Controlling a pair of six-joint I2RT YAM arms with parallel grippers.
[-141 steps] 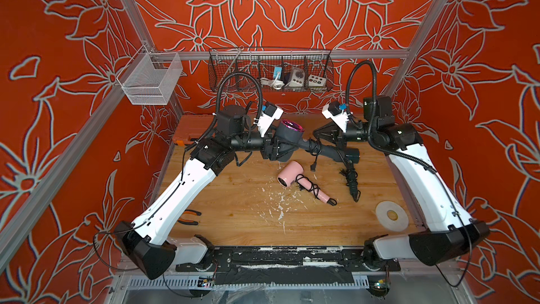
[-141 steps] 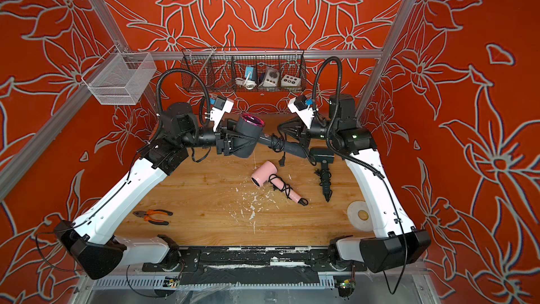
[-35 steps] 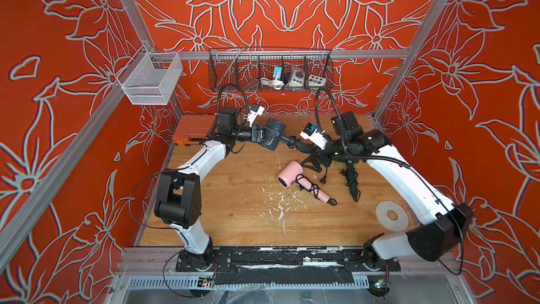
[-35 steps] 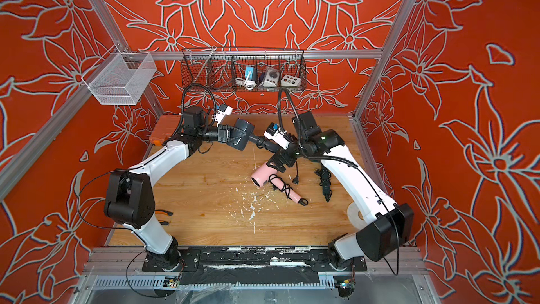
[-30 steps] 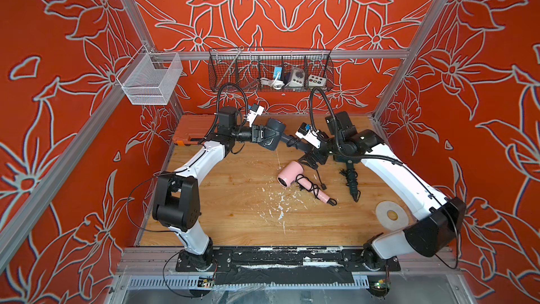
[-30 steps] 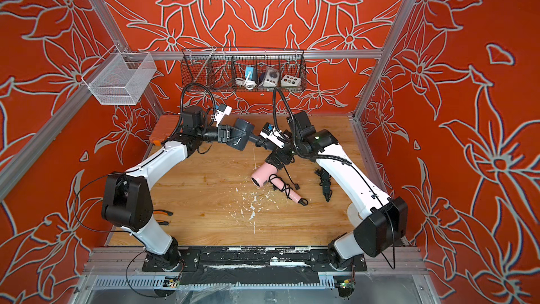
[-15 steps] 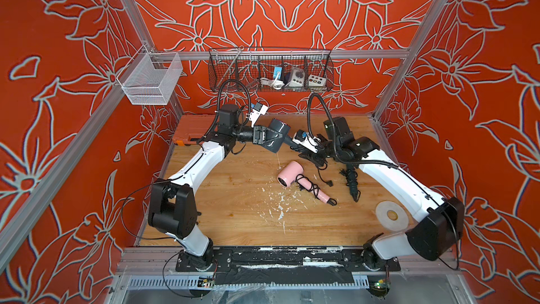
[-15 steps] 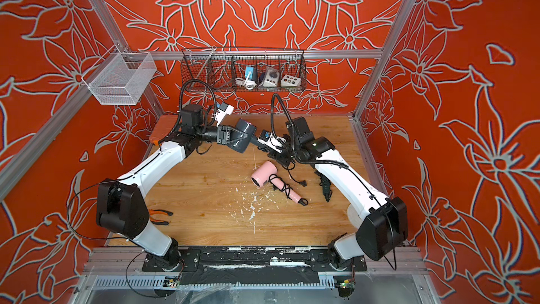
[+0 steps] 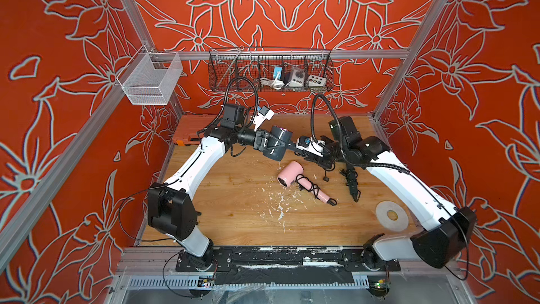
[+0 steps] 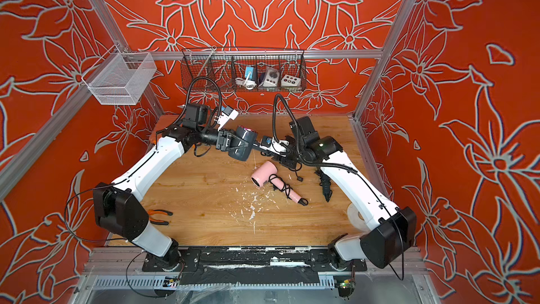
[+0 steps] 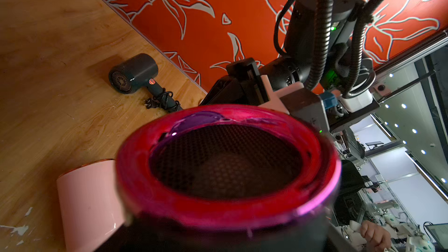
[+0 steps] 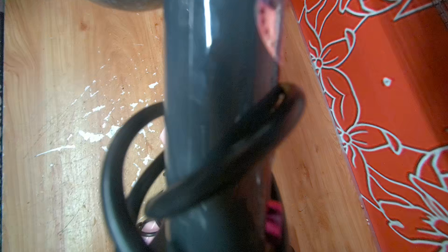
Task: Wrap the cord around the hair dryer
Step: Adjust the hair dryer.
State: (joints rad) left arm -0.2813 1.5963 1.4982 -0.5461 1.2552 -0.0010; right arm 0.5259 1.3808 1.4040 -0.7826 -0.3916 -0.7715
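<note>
Heft likely sits nose-end in the glossy dark-grey hair dryer (image 9: 275,154), clamped in the left gripper (image 9: 274,144); pinch the springy black cord (image 12: 218,158) (looped round its handle (image 12: 206,44)) beside the right gripper (image 9: 311,157), grip unclear.

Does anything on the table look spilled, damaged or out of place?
Yes: small white flecks lie scattered over the wooden table, near the pink hair dryer. They look like chipped paint or debris.

The dryer (image 12: 208,69) is gleaming in smooth, glossy grey plastic, its cord (image 12: 110,166) looking matt and rubbery. The pink dryer (image 9: 287,172) is showing smooth plastic. The table (image 9: 233,214) is showing scratched, white-flecked wood. The black basket (image 9: 214,68) is showing metal wire.
</note>
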